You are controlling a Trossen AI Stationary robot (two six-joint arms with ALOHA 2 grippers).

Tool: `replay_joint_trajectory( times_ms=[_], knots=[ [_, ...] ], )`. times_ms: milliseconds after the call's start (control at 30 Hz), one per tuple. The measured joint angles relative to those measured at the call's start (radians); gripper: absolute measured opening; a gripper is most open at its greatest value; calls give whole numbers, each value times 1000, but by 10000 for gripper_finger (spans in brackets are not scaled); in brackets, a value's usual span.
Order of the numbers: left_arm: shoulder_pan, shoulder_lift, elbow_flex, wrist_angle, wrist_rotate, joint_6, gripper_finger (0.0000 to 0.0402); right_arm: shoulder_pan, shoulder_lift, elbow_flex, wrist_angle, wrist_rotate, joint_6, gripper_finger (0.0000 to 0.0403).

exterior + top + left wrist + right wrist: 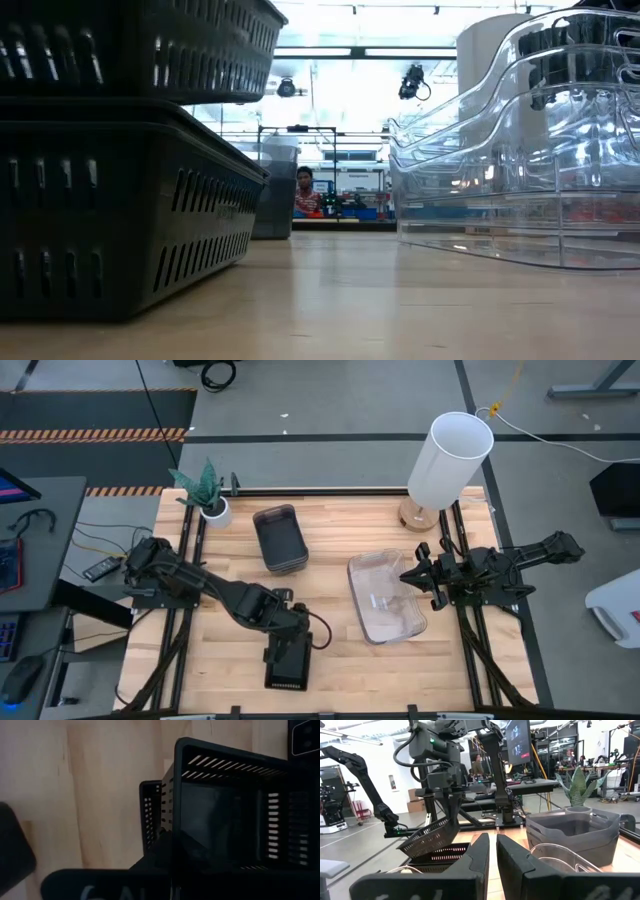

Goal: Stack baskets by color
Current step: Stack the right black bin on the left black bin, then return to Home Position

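1. Fingers of your left gripper (283, 650) are mostly hidden: in the high view the wrist covers them, and in the left wrist view only a dark blur shows where they should be. From the right wrist view you can see them pinched shut on the rim of a black mesh basket (431, 839), which hangs tilted in the air.
2. Directly below that tilted basket a second black mesh basket (440, 857) lies flat on the table (340, 680), near its front edge; the two are apart on the raised side.
3. In the low view both mesh baskets are cut off by the picture's edge, so you cannot tell whether they touch.
4. Fingers of your right gripper (492, 852) stand nearly together with a narrow gap, holding nothing.
5. Just ahead of and below them sits the stack of clear baskets (385, 598), near the table's middle right; its rims are hard to count.
6. Farther off, the smoky-grey baskets (279, 538) are nested at the table's middle rear, beside the potted plant (207, 490).
7. White cylinder (448, 460) stands at the rear right.
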Motion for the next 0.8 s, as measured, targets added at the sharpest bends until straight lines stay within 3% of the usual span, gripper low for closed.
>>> replay_joint_trajectory(
  times_ms=[500, 600, 800],
  knots=[
    [-23, 100, 0, 17, -12, -9, 22, 0, 3, 0, 20, 0, 0, 41],
    [-27, 101, 0, 18, -30, 6, 47, 0, 7, 0, 20, 0, 0, 41],
    [-32, 101, 0, 22, -83, 45, 134, 0, 6, 0, 22, 0, 0, 41]
  ],
)
